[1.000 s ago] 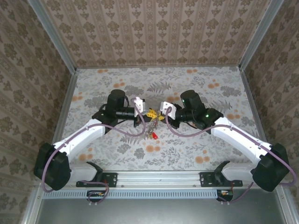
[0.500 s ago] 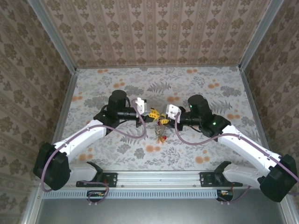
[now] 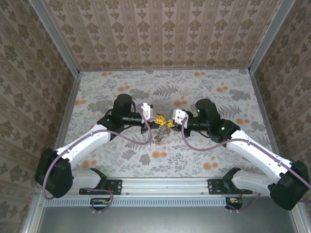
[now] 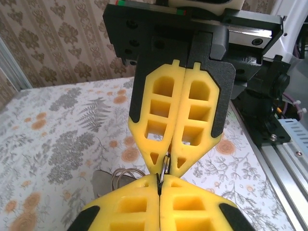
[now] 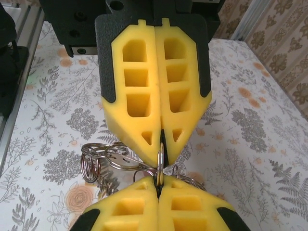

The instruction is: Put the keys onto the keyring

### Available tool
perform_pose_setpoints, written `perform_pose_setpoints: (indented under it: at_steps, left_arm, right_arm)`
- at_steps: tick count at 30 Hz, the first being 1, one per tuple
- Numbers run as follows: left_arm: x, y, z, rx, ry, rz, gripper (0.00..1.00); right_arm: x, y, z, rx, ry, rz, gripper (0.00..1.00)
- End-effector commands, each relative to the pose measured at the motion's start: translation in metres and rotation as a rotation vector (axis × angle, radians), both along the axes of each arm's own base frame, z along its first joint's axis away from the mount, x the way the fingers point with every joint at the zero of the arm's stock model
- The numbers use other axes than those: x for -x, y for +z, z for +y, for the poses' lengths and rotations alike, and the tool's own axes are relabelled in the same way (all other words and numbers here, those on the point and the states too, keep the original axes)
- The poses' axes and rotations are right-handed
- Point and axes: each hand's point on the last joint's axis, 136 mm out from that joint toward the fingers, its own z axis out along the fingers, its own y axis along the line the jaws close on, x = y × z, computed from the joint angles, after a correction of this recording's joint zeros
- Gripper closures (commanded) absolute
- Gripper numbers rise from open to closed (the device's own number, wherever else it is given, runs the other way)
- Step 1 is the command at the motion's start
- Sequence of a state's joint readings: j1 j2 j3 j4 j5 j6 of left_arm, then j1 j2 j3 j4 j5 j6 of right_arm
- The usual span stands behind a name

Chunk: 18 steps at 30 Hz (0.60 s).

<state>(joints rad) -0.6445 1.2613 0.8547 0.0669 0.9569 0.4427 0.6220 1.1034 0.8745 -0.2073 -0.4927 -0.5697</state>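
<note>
Both grip keyring [image 5: 160, 161], keys [image 3: 158, 136] dangling: left end effector [image 4: 159, 184], right end effector [image 5: 158, 185].

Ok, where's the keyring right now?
In the right wrist view the keyring is pinched edge-on where the left fingers and right fingers meet tip to tip; from the top that is centre frame, keys bunched just on its near side.

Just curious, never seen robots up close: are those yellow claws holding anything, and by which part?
Both pinch the keyring, a thin wire loop, by its rim: the left gripper and the right gripper shut on it tip to tip.
</note>
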Motion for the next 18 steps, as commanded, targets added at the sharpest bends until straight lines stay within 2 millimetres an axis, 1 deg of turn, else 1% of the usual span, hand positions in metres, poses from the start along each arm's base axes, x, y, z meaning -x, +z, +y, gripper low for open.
perform_pose_setpoints:
  at_steps: [1, 5, 8, 9, 18]
  left_arm:
    - [-0.001, 0.003, 0.002, -0.040, -0.001, -0.020, 0.83]
    - [-0.001, 0.000, 0.004, -0.064, 0.000, -0.011, 0.78]
    - [-0.001, 0.000, 0.002, -0.073, -0.001, -0.004, 0.76]
    - [-0.001, 0.001, 0.001, -0.073, -0.005, -0.006, 0.73]
    - [0.000, -0.013, -0.007, -0.147, -0.022, -0.011, 0.73]
  right_arm:
    - [0.000, 0.003, -0.003, 0.064, -0.006, 0.001, 1.00]
    - [0.000, -0.002, -0.003, 0.131, -0.001, 0.020, 1.00]
    - [0.000, -0.003, -0.001, 0.144, 0.005, 0.023, 1.00]
    - [0.000, -0.003, 0.000, 0.146, 0.005, 0.020, 1.00]
    - [-0.004, 0.002, 0.006, 0.119, 0.001, 0.014, 1.00]
